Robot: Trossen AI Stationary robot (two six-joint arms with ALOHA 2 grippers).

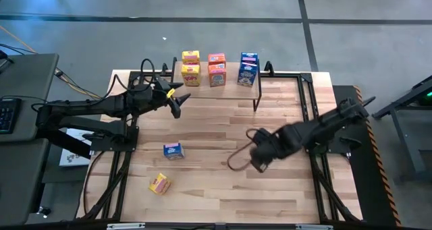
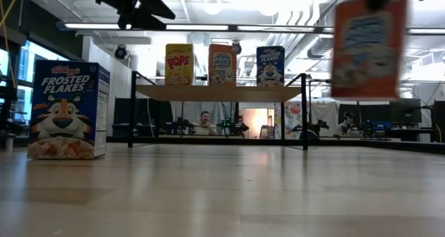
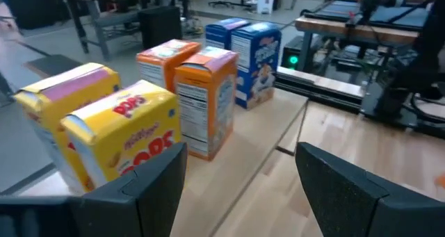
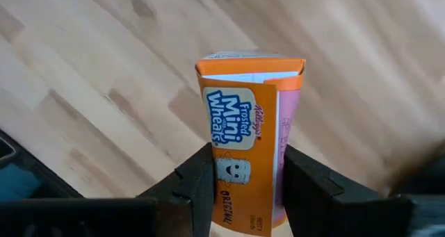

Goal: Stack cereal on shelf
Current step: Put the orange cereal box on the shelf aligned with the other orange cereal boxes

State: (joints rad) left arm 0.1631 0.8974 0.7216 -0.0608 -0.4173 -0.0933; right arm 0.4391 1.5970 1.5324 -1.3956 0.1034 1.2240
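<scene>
Right gripper (image 4: 243, 185): clamped on an orange Mini-Wheats box (image 4: 247, 143), held above the tabletop (image 1: 223, 183), well short of the shelf (image 1: 270, 81).
Left gripper (image 3: 236, 181): fingers apart, empty, near the shelf's boxes (image 1: 217, 69).
Loose boxes: blue box (image 1: 173, 150) and yellow box (image 1: 160, 183) lie on the tabletop.
</scene>
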